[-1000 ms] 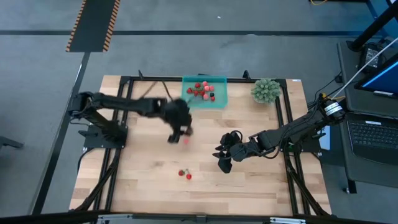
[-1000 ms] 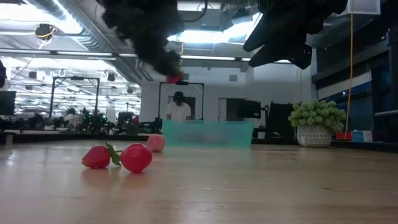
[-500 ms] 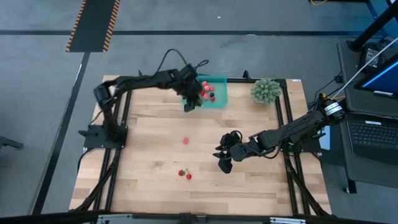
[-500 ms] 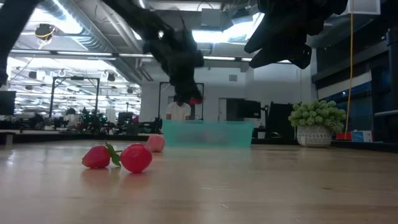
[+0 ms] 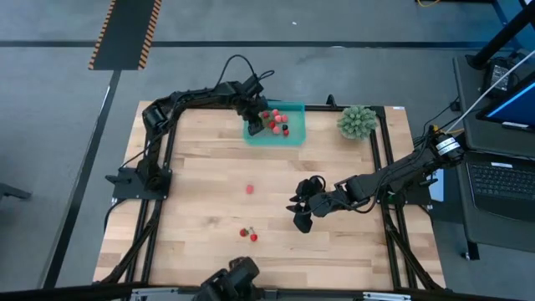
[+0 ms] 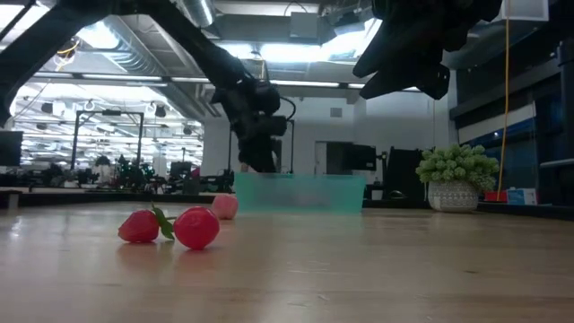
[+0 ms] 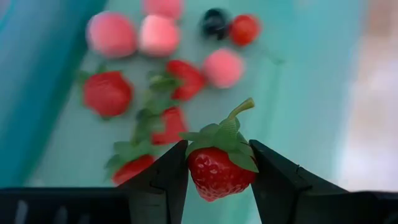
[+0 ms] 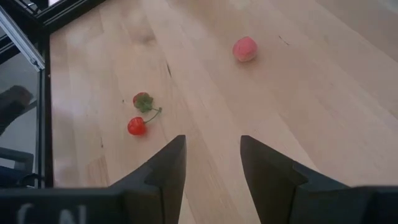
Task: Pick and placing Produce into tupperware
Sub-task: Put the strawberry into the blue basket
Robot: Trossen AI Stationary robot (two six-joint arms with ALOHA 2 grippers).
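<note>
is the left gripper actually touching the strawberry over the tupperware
Touching. The left wrist view shows the left gripper with both fingers pressed against the strawberry, held above the tupperware.

berries on table: 3 | tupperware: 1 | plant ball: 1

Non-task items on and around the counter

Wooden counter with black frame rails. Spiky green plant ball at far right corner; low view shows it in a white pot. Laptop on side desk. Hazard-striped floor strip beyond.
</note>
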